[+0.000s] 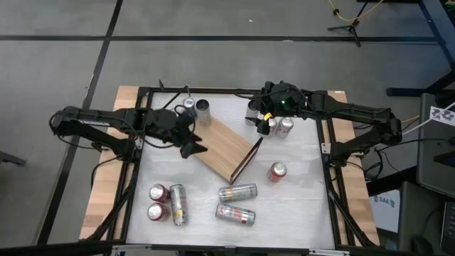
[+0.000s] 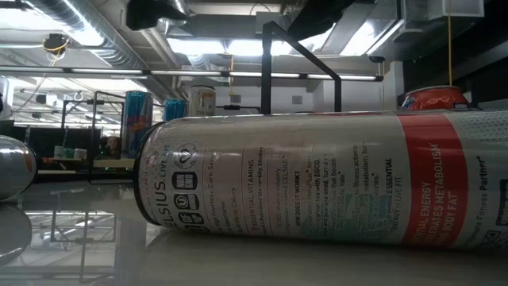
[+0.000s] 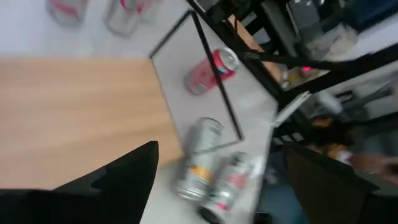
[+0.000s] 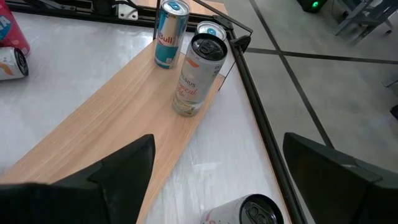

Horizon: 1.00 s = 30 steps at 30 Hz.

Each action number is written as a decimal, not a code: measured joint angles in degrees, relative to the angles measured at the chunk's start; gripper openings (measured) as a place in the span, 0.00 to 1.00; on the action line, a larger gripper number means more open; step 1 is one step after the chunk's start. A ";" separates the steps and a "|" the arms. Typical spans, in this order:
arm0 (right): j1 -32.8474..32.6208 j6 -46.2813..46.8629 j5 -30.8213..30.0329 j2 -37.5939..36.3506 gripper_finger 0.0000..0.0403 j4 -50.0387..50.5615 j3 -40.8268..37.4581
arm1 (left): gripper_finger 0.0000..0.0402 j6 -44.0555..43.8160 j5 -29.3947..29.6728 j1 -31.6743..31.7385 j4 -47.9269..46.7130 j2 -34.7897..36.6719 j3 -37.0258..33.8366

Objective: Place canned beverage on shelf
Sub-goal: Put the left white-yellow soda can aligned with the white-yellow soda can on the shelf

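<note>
While cans [image 1: 236, 193] lie toppled on the near table [image 1: 306, 206], the shelf [image 1: 224, 148] sits mid-table, long axis diagonal, far-left to near-right. Left gripper [image 1: 189, 140] at its far-left end, right gripper [image 1: 261, 117] beyond; both fingers spread, empty.

White table top [image 1: 298, 213] inside black frame, carrying wooden shelf [image 1: 224, 148] set diagonally near centre. Upright cans [image 1: 195, 109] at shelf's far end; further cans [image 1: 276, 126] upright near far right. Lying cans [image 1: 237, 203] and upright red-topped cans [image 1: 157, 202] toward near edge.
</note>
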<state>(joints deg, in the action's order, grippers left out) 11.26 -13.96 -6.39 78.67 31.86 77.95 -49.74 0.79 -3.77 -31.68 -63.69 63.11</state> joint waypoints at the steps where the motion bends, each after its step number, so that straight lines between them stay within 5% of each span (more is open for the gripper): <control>1: 0.00 -0.01 0.00 0.00 0.87 0.00 0.00 | 0.84 -3.09 0.12 -0.89 0.08 -0.25 0.03; 8: 0.00 0.00 0.00 -0.02 0.87 0.02 0.00 | 0.84 -29.92 -2.94 -7.27 -2.82 -3.00 0.04; 17: -0.01 0.00 0.00 -0.02 0.87 0.04 0.00 | 0.84 -58.91 -17.15 -16.00 -4.24 -12.01 0.04; 22: 0.01 0.00 0.00 -0.02 0.87 0.04 0.00 | 0.84 -67.47 -22.71 -19.65 -4.34 -17.24 0.04; 30: -0.01 -0.02 0.00 -0.02 0.87 0.06 0.00 | 0.83 -73.26 -23.00 -21.85 -4.33 -23.03 0.04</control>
<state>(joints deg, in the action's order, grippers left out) 11.25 -13.98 -6.39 78.65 31.92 77.95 -123.00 -22.22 -25.63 -36.01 -86.72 63.16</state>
